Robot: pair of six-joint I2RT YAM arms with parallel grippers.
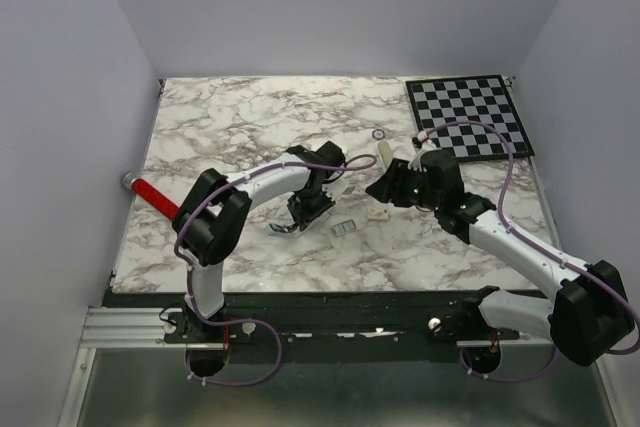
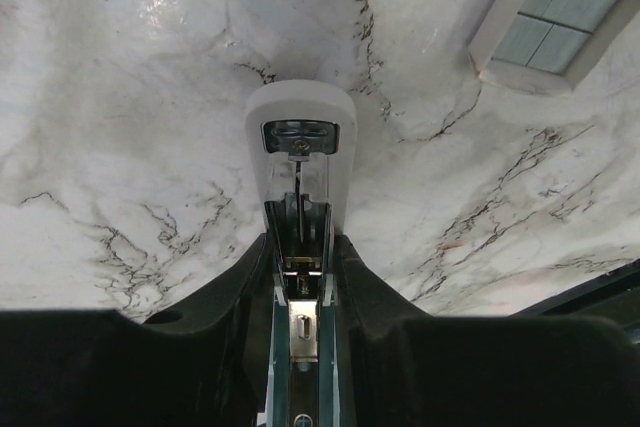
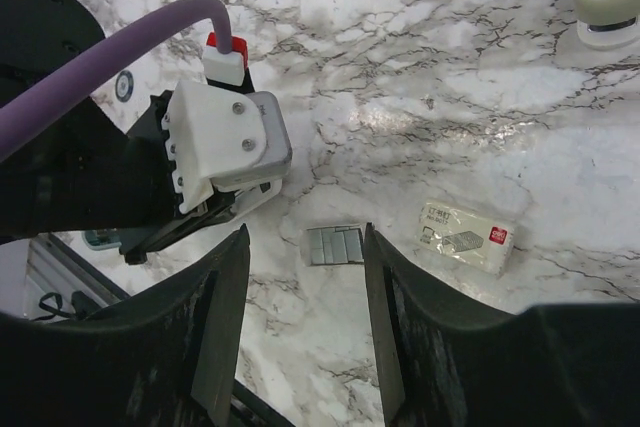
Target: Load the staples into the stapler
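The stapler [image 2: 299, 112] lies open, its white lid flat on the marble and its metal channel running back between my left gripper's [image 2: 303, 247] jaws, which are shut on it. In the top view the stapler [image 1: 284, 228] sits at the left gripper [image 1: 308, 209]. The staples [image 3: 335, 244], a flat grey strip, lie on the table just ahead of my right gripper [image 3: 305, 233], which is open, empty and above the table. The staples [image 1: 345, 228] lie between the stapler and the right gripper [image 1: 378, 189].
A small white printed box [image 3: 465, 237] lies right of the staples, also seen from above [image 1: 378, 214]. A larger white oblong block [image 1: 385, 157], a small ring [image 1: 378, 134], a checkerboard [image 1: 468, 117] at the back right and a red-tipped rod [image 1: 152, 196] at the left edge.
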